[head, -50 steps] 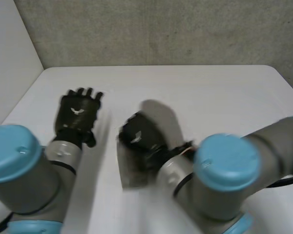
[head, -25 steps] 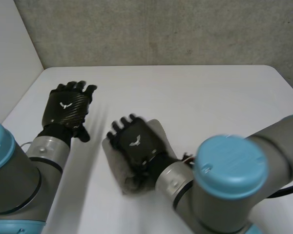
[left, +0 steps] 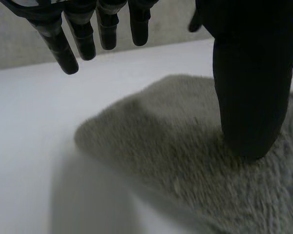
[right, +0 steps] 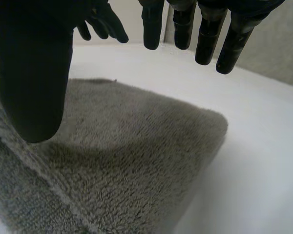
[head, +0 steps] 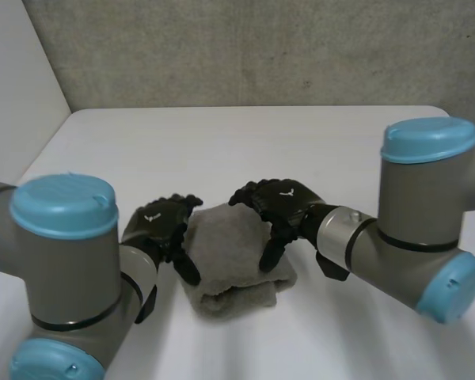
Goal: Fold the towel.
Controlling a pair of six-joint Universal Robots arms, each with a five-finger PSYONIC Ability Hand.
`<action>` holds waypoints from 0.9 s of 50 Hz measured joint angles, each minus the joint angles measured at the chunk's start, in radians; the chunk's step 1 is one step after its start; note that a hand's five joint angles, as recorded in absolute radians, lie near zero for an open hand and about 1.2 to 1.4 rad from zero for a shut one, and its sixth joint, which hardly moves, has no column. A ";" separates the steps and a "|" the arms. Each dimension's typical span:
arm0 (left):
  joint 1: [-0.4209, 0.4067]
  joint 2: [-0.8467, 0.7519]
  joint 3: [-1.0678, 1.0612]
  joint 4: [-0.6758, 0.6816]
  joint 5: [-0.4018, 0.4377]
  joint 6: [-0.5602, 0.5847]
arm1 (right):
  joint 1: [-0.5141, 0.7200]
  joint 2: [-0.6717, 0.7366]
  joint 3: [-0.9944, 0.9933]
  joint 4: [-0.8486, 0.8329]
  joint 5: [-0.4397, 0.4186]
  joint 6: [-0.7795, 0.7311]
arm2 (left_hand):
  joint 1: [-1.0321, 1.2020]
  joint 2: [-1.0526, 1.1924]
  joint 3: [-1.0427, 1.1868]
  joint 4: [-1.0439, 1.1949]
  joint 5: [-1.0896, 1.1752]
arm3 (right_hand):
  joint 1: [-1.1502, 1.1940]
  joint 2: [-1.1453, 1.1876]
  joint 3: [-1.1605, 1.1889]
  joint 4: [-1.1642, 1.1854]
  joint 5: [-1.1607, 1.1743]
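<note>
Folded grey towel on the white table, toward six o'clock from its middle. Left hand at the towel's nine o'clock edge, fingers straight and loose, clear of the cloth, thumb tip down on the pile. Right hand over its two o'clock corner, fingers spread wide, gripping nothing.

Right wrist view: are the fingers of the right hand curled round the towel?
No, the fingers of the right hand are straight and clear of the towel.

Head camera high at rear looking down, wrist cameras close, sharing towel
</note>
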 measured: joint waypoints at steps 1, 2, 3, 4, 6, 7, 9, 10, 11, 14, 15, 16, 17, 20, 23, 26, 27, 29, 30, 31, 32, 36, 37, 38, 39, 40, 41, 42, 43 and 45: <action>-0.012 -0.025 -0.003 0.008 -0.010 0.001 | 0.003 0.045 -0.035 0.009 -0.004 -0.004 | 0.000 0.000 0.000 0.000 0.000 | 0.000 0.000 0.000 0.000 0.000; -0.015 -0.033 -0.004 0.011 -0.014 0.001 | 0.004 0.063 -0.049 0.014 -0.005 -0.006 | 0.000 0.000 0.000 0.000 0.000 | 0.000 0.000 0.000 0.000 -0.001; -0.024 -0.054 -0.006 0.021 -0.023 0.004 | 0.006 0.077 -0.059 0.017 -0.005 -0.008 | 0.000 0.000 0.000 0.000 0.000 | 0.000 0.000 0.000 0.000 -0.001; -0.030 -0.069 -0.008 0.028 -0.030 0.006 | 0.008 0.107 -0.083 0.025 -0.005 -0.013 | 0.000 0.000 0.000 0.000 0.000 | 0.000 0.000 0.000 0.000 -0.001; -0.040 -0.092 -0.010 0.041 -0.040 0.010 | 0.010 0.137 -0.104 0.033 -0.004 -0.021 | 0.000 0.000 0.000 0.000 0.000 | 0.000 0.000 0.000 0.000 -0.001; -0.044 -0.104 -0.011 0.048 -0.047 0.013 | 0.012 0.157 -0.119 0.037 -0.002 -0.031 | 0.000 0.000 0.000 0.000 0.000 | 0.000 0.000 0.000 0.000 -0.001; -0.052 -0.123 -0.012 0.061 -0.059 0.017 | 0.013 0.179 -0.134 0.043 0.002 -0.048 | 0.000 -0.001 0.000 0.000 0.000 | 0.000 0.000 0.000 0.000 -0.001; -0.057 -0.138 -0.013 0.072 -0.070 0.022 | 0.014 0.194 -0.144 0.046 0.006 -0.067 | 0.000 -0.002 0.000 0.000 0.000 | 0.000 0.000 0.000 0.000 -0.003; -0.061 -0.145 -0.013 0.081 -0.079 0.027 | 0.015 0.205 -0.150 0.049 0.014 -0.093 | 0.000 -0.002 0.000 0.000 0.000 | 0.000 0.000 0.000 0.000 -0.003; -0.064 -0.146 -0.013 0.091 -0.090 0.038 | 0.015 0.210 -0.150 0.049 0.028 -0.126 | 0.000 -0.002 0.000 0.000 0.000 | 0.000 0.000 0.000 0.000 -0.003; -0.064 -0.146 -0.013 0.091 -0.090 0.038 | 0.015 0.210 -0.150 0.049 0.028 -0.126 | 0.000 -0.002 0.000 0.000 0.000 | 0.000 0.000 0.000 0.000 -0.003; -0.064 -0.140 -0.011 0.096 -0.094 0.046 | 0.014 0.210 -0.149 0.048 0.039 -0.148 | 0.000 -0.002 0.000 0.000 0.000 | 0.000 0.000 0.000 0.000 -0.004; -0.065 -0.112 -0.005 0.105 -0.101 0.072 | 0.012 0.204 -0.142 0.046 0.061 -0.179 | 0.000 -0.002 0.000 0.000 0.000 | 0.000 0.000 0.000 0.000 -0.004; -0.065 -0.060 0.008 0.111 -0.103 0.106 | 0.009 0.180 -0.128 0.035 0.089 -0.206 | 0.000 -0.003 0.000 0.000 0.000 | 0.000 0.000 0.000 0.000 -0.004; -0.064 -0.010 0.028 0.111 -0.103 0.134 | 0.004 0.128 -0.109 0.001 0.112 -0.195 | 0.000 -0.003 -0.001 0.000 0.000 | 0.000 0.000 0.000 0.000 -0.004; -0.060 0.058 0.066 0.107 -0.100 0.162 | -0.004 0.062 -0.091 -0.048 0.131 -0.150 | 0.000 -0.008 -0.005 -0.004 0.000 | 0.000 0.000 0.000 0.000 -0.004; -0.058 0.084 0.082 0.106 -0.099 0.170 | -0.012 0.013 -0.079 -0.082 0.146 -0.113 | 0.000 -0.009 -0.008 -0.005 0.000 | 0.000 0.000 0.000 0.000 -0.004; -0.051 0.113 0.101 0.101 -0.098 0.177 | -0.022 -0.024 -0.072 -0.103 0.161 -0.086 | -0.002 -0.011 -0.008 -0.006 0.000 | 0.000 0.000 0.000 0.000 -0.004; -0.040 0.139 0.120 0.095 -0.098 0.180 | -0.036 -0.062 -0.067 -0.122 0.180 -0.060 | -0.002 -0.011 -0.008 -0.006 0.000 | 0.000 0.000 0.000 0.000 -0.004; -0.034 0.149 0.128 0.091 -0.097 0.181 | -0.043 -0.081 -0.065 -0.129 0.191 -0.048 | -0.002 -0.012 -0.008 -0.007 0.000 | 0.000 0.000 0.000 0.000 -0.004; -0.013 0.176 0.148 0.076 -0.095 0.183 | -0.063 -0.126 -0.064 -0.141 0.220 -0.025 | -0.002 -0.012 -0.010 -0.007 0.000 | 0.000 0.000 0.000 0.000 -0.004; 0.052 0.230 0.190 0.022 -0.076 0.183 | -0.104 -0.211 -0.069 -0.143 0.278 -0.003 | -0.002 -0.013 -0.010 -0.007 0.000 | 0.000 0.000 0.000 0.000 -0.004; 0.063 0.238 0.196 0.011 -0.069 0.183 | -0.109 -0.222 -0.071 -0.139 0.285 -0.004 | -0.002 -0.013 -0.010 -0.007 0.000 | 0.000 0.000 0.000 0.000 -0.004; 0.092 0.258 0.210 -0.020 -0.046 0.181 | -0.123 -0.246 -0.074 -0.129 0.299 -0.008 | -0.002 -0.013 -0.010 -0.007 0.000 | 0.000 0.000 0.000 0.000 -0.004; 0.092 0.258 0.210 -0.020 -0.046 0.181 | -0.123 -0.246 -0.074 -0.129 0.299 -0.008 | -0.002 -0.013 -0.010 -0.007 0.000 | 0.000 0.000 0.000 0.000 -0.004; 0.118 0.273 0.222 -0.049 -0.018 0.179 | -0.138 -0.269 -0.077 -0.113 0.311 -0.018 | -0.002 -0.013 -0.010 -0.007 0.000 | 0.000 0.000 0.000 0.000 -0.004; 0.141 0.286 0.233 -0.076 0.012 0.177 | -0.145 -0.279 -0.078 -0.105 0.315 -0.023 | -0.002 -0.013 -0.010 -0.007 0.000 | 0.000 0.000 0.000 0.000 -0.004; 0.155 0.294 0.239 -0.093 0.033 0.176 | -0.158 -0.295 -0.080 -0.091 0.322 -0.034 | -0.002 -0.013 -0.010 -0.007 0.000 | 0.000 0.000 0.000 0.000 -0.004; 0.165 0.299 0.243 -0.104 0.048 0.174 | -0.166 -0.306 -0.081 -0.080 0.325 -0.042 | -0.002 -0.013 -0.010 -0.007 0.000 | 0.000 0.000 0.000 0.000 -0.004; 0.185 0.311 0.250 -0.125 0.082 0.172 | -0.179 -0.323 -0.082 -0.065 0.328 -0.052 | -0.002 -0.013 -0.010 -0.007 0.000 | 0.000 0.000 0.000 0.000 -0.004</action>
